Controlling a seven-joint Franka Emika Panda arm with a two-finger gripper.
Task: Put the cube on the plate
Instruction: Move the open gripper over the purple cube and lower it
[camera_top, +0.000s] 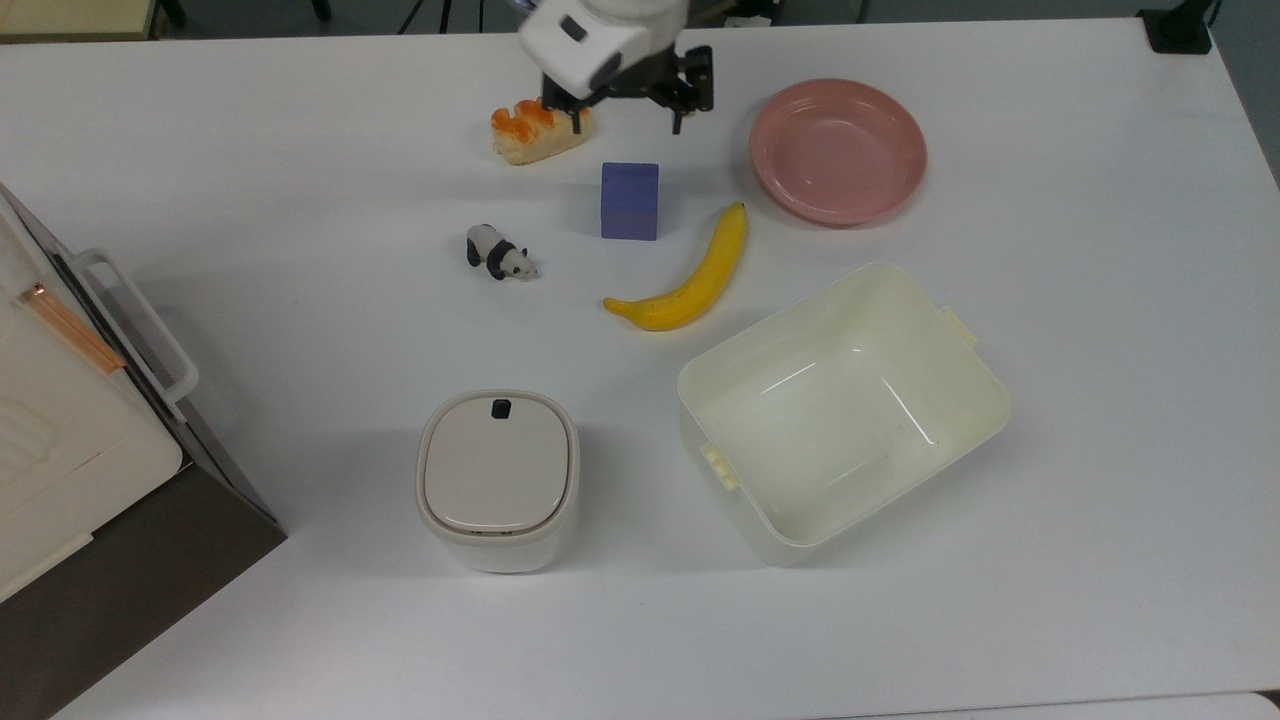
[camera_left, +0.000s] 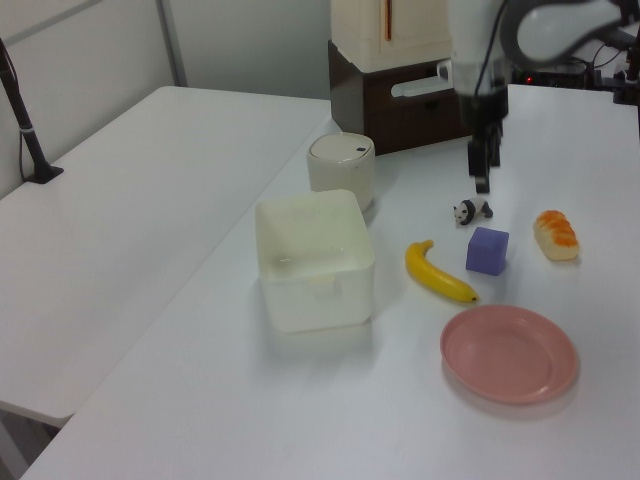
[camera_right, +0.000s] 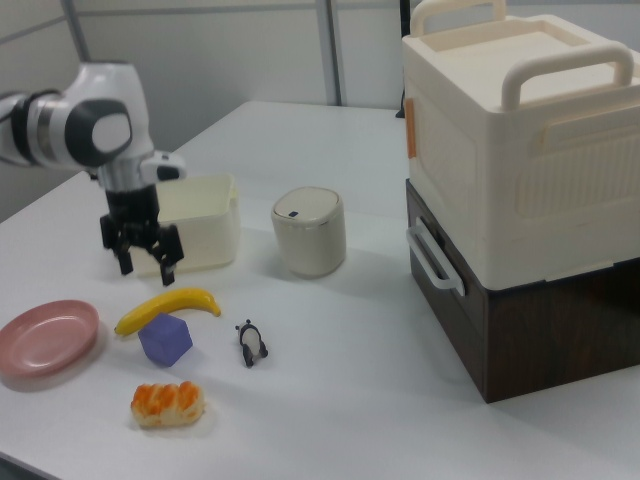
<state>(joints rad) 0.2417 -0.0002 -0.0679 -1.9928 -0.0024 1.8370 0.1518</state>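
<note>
We see the jaws spread wide, with nothing held between them. In the top view they hang above the surface (camera_top: 200, 150), near the far edge, one finger (camera_top: 577, 122) over the end of the bread (camera_top: 530, 130) and the other finger well apart from it, toward the top view's right. In the right view the gripper (camera_right: 141, 255) points down, up in the air above the banana (camera_right: 168, 305).

Going from the top view's left, we see a big box (camera_top: 70, 420), then a little panda (camera_top: 498, 252), then a bin (camera_top: 498, 480) with a lid.

The cube (camera_top: 630, 200) comes next. It sits flat on the surface, between the panda and the banana, just below the jaws in the top view. Its sides run straight with the edges of the top view. It has no long side that we can tell. Nothing touches it.

The banana lies just beside the cube, its tip pointing toward the plate (camera_top: 838, 150). The plate is near the far edge. A tub (camera_top: 842, 410) sits closer to us.
</note>
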